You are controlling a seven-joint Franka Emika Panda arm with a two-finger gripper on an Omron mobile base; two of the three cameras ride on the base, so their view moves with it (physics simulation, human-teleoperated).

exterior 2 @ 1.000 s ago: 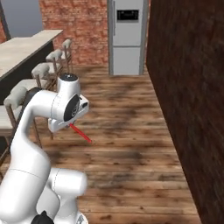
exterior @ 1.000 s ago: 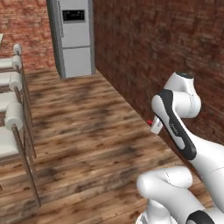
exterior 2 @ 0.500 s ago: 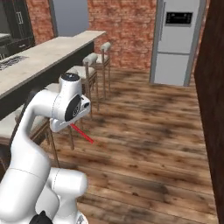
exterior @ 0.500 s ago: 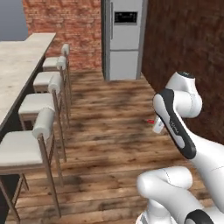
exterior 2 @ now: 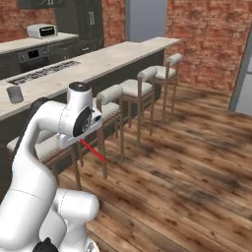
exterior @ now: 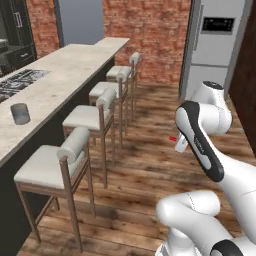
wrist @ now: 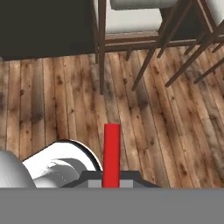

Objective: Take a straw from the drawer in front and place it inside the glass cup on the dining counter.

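Above the wooden floor (wrist: 57, 96), the gripper (wrist: 111, 183) (jaws nearly together) pinches the straw (wrist: 111, 153).

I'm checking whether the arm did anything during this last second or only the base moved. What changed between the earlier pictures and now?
The whole scene shifted in both base views: the base turned, bringing the long beige speckled dining counter, its cushioned wooden stools and the small grey translucent glass cup into view. That is camera motion, not moving things. Unchanged: the arm's pose, and the gripper shut on the thin red straw.
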